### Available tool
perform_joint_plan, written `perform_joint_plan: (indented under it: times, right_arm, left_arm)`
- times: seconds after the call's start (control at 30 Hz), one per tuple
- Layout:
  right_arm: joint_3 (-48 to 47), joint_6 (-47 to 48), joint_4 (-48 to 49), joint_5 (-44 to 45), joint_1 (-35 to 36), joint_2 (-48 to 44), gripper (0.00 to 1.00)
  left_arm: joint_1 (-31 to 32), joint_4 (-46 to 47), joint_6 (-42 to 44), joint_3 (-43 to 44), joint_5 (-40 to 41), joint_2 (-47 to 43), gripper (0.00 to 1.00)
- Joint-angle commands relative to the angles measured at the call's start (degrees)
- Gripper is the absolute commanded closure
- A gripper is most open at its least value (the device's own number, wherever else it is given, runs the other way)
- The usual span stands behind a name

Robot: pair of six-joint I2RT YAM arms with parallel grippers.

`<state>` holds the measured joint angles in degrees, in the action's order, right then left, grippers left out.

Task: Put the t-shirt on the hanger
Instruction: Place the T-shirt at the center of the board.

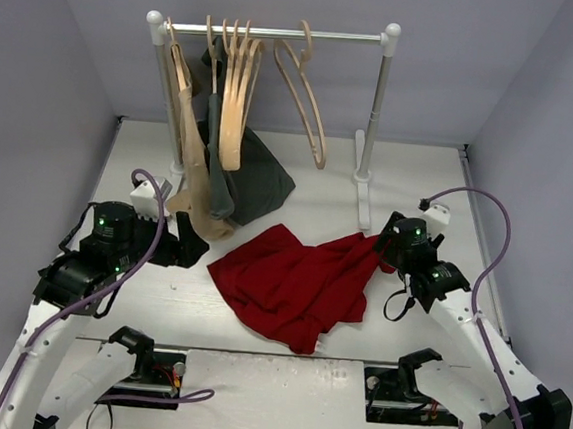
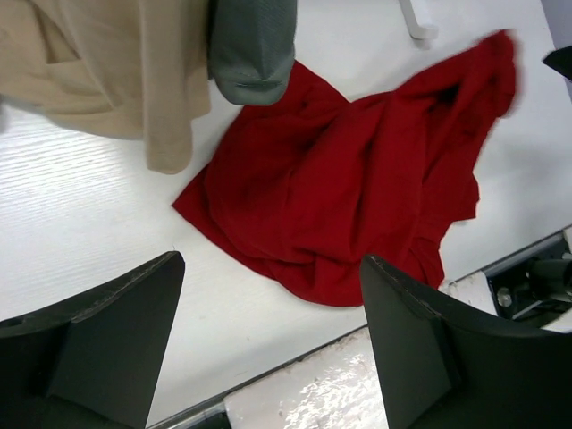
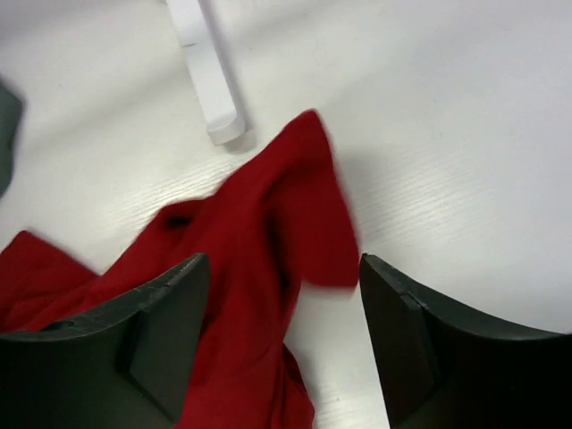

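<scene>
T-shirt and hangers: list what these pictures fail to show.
- t-shirt: collar and sleeves lost in crumpled folds, every view; far corner blurred in right wrist view.
- bare hangers: overlap in top view, count unclear.
- beige garment: cut off by left wrist view's edge.

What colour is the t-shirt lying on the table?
Plain dark red t-shirt, clearest in the left wrist view.

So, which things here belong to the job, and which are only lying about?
Job: t-shirt, bare hanger.
Lying about: beige garment, green-grey garment, rack.
</scene>
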<state>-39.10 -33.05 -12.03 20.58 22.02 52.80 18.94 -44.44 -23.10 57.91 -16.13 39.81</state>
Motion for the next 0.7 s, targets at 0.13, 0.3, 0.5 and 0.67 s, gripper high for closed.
perform_joint_plan:
  times: [0.13, 0.3, 0.5, 0.67]
  right_arm:
    - [-5.32, 13.97, 3.24, -10.66, 5.36, -3.03, 0.34]
    - [-3.62, 16.96, 3.24, -29.80, 8.56, -0.69, 0.46]
    - [1.31, 13.09, 3.42, -30.88, 14.93, 0.81, 0.52]
    - [2.75, 8.64, 3.51, -22.48, 26.97, 3.85, 0.48]
  left_arm:
    - [9.67, 10.00, -4.87, -2.86, 2.94, 5.02, 0.25]
    - [18.94, 12.53, -6.61, -4.99, 9.19, 8.70, 0.25]
    - [28.86, 13.81, -8.72, -7.86, 15.60, 10.35, 0.25]
    - [36.40, 16.16, -12.53, -12.15, 21.72, 11.67, 0.26]
